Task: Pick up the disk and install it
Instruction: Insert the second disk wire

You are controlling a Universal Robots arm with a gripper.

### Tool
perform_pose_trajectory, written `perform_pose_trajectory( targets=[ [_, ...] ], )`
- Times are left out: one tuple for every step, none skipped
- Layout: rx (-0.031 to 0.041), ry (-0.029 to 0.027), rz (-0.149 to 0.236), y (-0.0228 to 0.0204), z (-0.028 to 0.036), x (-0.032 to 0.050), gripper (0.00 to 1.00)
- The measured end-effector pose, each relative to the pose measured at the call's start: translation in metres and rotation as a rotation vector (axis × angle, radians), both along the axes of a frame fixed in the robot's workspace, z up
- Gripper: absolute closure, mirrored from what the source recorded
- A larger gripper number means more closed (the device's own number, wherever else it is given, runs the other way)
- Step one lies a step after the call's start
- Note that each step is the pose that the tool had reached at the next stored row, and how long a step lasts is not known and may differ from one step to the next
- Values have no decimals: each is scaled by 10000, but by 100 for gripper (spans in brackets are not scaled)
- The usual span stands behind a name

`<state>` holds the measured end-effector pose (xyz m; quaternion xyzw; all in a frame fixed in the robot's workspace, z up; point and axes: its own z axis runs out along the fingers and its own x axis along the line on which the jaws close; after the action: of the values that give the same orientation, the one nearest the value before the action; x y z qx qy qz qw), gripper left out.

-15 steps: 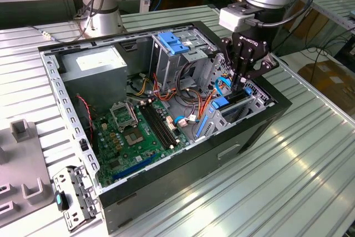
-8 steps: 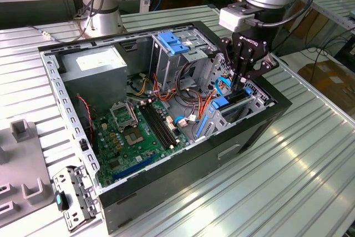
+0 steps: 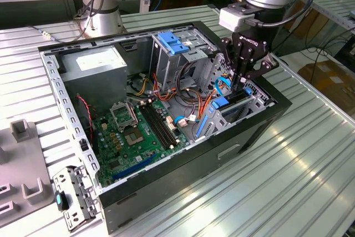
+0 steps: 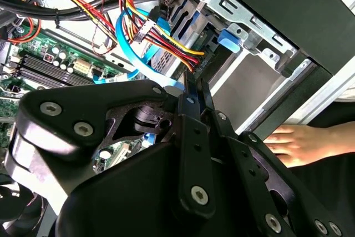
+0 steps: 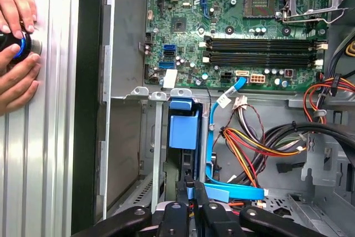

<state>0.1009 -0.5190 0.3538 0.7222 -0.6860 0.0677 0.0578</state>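
The disk [image 3: 237,100] sits edge-up inside the drive cage [image 3: 260,99] at the exterior view's right end of the open computer case [image 3: 166,192], its dark body between blue rails. In the first wrist view its blue rail tab [image 5: 183,130] stands at the cage mouth. My gripper [image 3: 239,84] hangs directly over the disk, fingers closed on its top edge. In both wrist views the gripper [image 4: 192,81] [image 5: 191,184] is nearly shut, with the disk's top edge between the fingertips. A light-blue data cable [image 5: 209,137] runs right beside them.
Bundled red, yellow and orange wires [image 5: 260,142] lie beside the cage. The motherboard [image 3: 138,131] fills the case floor, with a grey power supply [image 3: 97,65] behind. A light-blue bracket [image 3: 173,43] tops the upper bay. A person's hands [image 5: 16,48] rest on the table outside the case.
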Motion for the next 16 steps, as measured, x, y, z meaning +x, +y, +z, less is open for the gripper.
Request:
perform_pose_trajectory(
  targets=[
    [9, 0, 0, 0, 0, 0, 84],
    [26, 0, 0, -4, 0, 0, 84],
    [63, 0, -1, -11, -1, -1, 84],
    [112, 0, 0, -23, 0, 0, 84],
    [170, 0, 0, -38, 0, 0, 84],
    [268, 0, 0, -69, -1, 0, 84],
    [360, 1, 0, -103, -1, 0, 84],
    [440, 0, 0, -123, 0, 0, 84],
    [572, 0, -2, -143, 0, 0, 84],
    [727, 0, -4, -162, 0, 0, 84],
    [885, -1, -8, -178, 0, 0, 84],
    [999, 0, -12, -189, -1, 0, 84],
    [1116, -1, -18, -200, -1, 0, 84],
    [1206, -1, -26, -211, 0, 0, 84],
    [1282, -1, -35, -222, 0, 0, 84],
    [1342, -2, -44, -233, -1, 0, 84]
  ],
)
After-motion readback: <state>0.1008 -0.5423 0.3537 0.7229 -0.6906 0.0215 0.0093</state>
